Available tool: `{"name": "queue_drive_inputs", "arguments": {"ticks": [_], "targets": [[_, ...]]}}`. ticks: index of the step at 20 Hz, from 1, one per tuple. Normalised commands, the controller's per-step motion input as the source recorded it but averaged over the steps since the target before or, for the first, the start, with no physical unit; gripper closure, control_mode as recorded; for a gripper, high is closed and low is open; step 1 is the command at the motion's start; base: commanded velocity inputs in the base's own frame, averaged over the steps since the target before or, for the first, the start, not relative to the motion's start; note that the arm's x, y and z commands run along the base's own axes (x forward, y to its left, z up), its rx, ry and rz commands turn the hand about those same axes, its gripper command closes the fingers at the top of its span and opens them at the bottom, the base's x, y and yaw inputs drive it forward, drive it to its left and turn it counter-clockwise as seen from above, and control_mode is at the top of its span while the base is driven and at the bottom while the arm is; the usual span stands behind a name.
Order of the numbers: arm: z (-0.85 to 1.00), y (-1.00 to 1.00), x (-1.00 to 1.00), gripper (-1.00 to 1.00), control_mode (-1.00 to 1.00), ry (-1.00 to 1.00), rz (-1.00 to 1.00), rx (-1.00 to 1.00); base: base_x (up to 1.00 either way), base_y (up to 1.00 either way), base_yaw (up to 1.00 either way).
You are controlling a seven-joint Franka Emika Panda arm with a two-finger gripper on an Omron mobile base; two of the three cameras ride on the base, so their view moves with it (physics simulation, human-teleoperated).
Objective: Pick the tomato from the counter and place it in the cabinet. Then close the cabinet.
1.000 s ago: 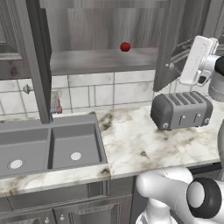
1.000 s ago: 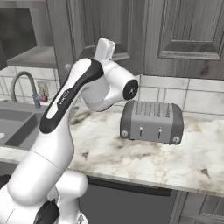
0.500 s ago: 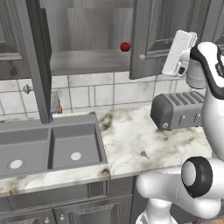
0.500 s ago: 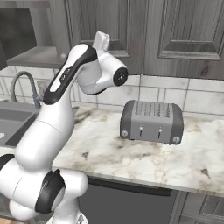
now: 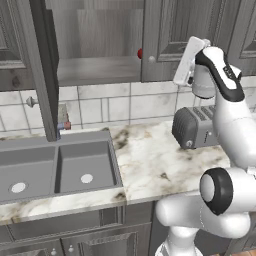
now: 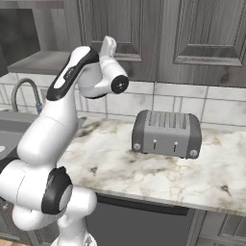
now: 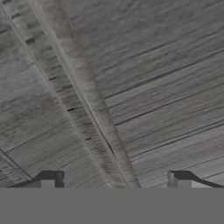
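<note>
The tomato (image 5: 140, 53) lies on the grey shelf inside the cabinet (image 5: 95, 67), and only a red sliver of it peeks past the edge of the right door (image 5: 162, 35). That door stands almost shut. My gripper (image 5: 183, 61) is up against the door's front, beside its small knob (image 5: 151, 58). In the hand view the gripper (image 7: 113, 180) is open, with nothing but the door's wood grain (image 7: 131, 87) close ahead. The cabinet's left door (image 5: 42, 70) still swings out wide. The marble counter (image 5: 150, 165) lies below.
A grey toaster (image 5: 192, 127) (image 6: 166, 132) stands on the counter under my arm. The double-basin sink (image 5: 55, 167) lies to the left, with its faucet (image 6: 21, 91) behind it. Tiled wall runs along the back of the counter (image 6: 144, 173).
My hand has moved left against the right cabinet door, and the door has swung from half open to almost shut. The tomato is now mostly hidden behind its edge.
</note>
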Motion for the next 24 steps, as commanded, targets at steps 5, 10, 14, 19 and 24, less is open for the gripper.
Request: {"name": "queue_drive_inputs", "arguments": {"ticks": [5, 10, 14, 19, 24], "targets": [[-0.27, 0.14, 0.42, -1.0, -1.0, 0.0, -0.14, 0.0, 0.0, 0.0, 0.0], [-0.02, 0.0, -0.09, -1.0, -1.0, 0.0, -0.13, 0.0, 0.0, 0.0, 0.0], [0.0, 0.0, -0.98, -1.0, -1.0, 0.02, -0.05, 0.0, 0.0, 0.0, 0.0], [0.11, 0.0, -1.0, -1.0, -1.0, 0.04, 0.0, 0.0, 0.0, 0.0, 0.0], [0.22, 0.01, -1.0, -1.0, -1.0, 0.11, 0.0, 0.0, 0.0, 0.0, 0.0]]}}
